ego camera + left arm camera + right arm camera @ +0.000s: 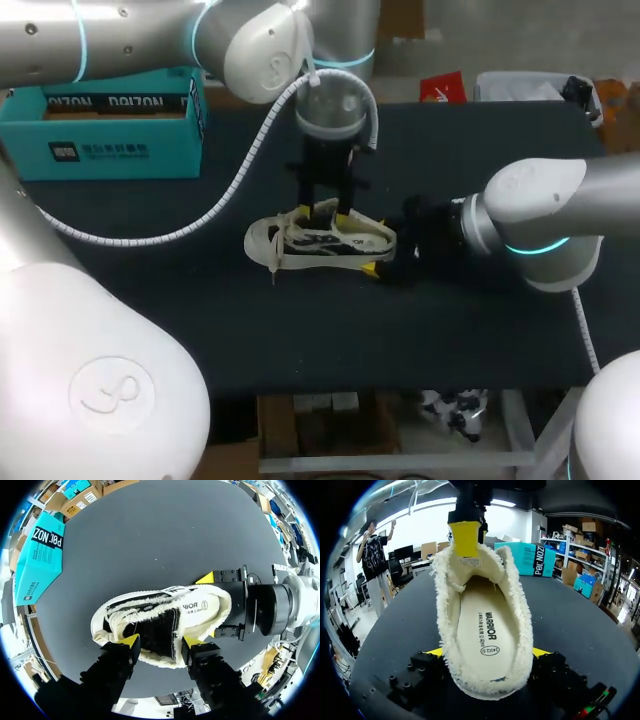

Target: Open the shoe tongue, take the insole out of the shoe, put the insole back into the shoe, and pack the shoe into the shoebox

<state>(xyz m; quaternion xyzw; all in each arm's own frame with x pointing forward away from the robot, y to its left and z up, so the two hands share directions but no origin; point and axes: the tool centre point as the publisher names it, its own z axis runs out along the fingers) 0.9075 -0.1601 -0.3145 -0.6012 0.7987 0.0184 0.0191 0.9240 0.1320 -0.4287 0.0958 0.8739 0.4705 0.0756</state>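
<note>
The shoe [300, 240] lies on its sole at the centre of the head view on the dark worktop [200, 330], toe toward frame left and heel toward frame right. The right end effector [487, 652] enters from frame right and is spread wide across the heel, gripping it from both sides. In its own wrist view the fringed heel covers most of each fingertip, so only slivers of yellow show. The insole [487, 630] sits flat inside the shoe and its forward part is hidden behind the tongue [470, 570], which lies over the front of the shoe. The left end effector [161, 641] descends from the upper left of the head view and stands directly over the tongue. Its fingers are closing on either side of the tongue but have not yet clamped it. The teal shoebox [110, 125] sits at the upper left of the head view, well apart from the shoe, partly cut off by the left arm, and its interior is hard to make out.
</note>
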